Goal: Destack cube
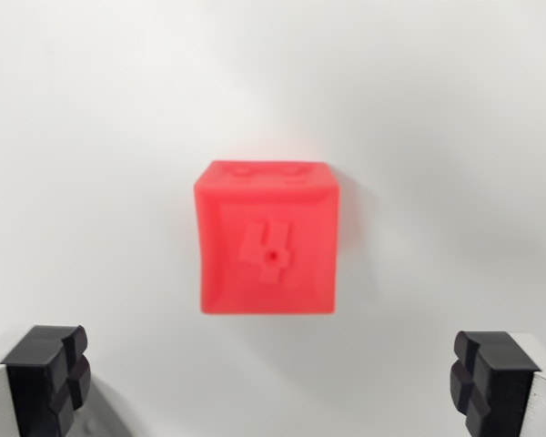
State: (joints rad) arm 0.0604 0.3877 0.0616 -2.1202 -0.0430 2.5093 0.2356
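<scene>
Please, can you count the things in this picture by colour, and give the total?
Red: 1, the cube
Black: 2, the fingertips of the gripper, one at each lower corner
Total: 3

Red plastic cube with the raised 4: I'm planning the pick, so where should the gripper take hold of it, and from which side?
Probably straight ahead along the camera's line, closing on the two flat side faces of the red plastic cube with the raised 4, at the wrist view's left and right. Those faces look parallel, and the open black-padded gripper already straddles that width. Whether a second cube lies behind it cannot be told.
</scene>
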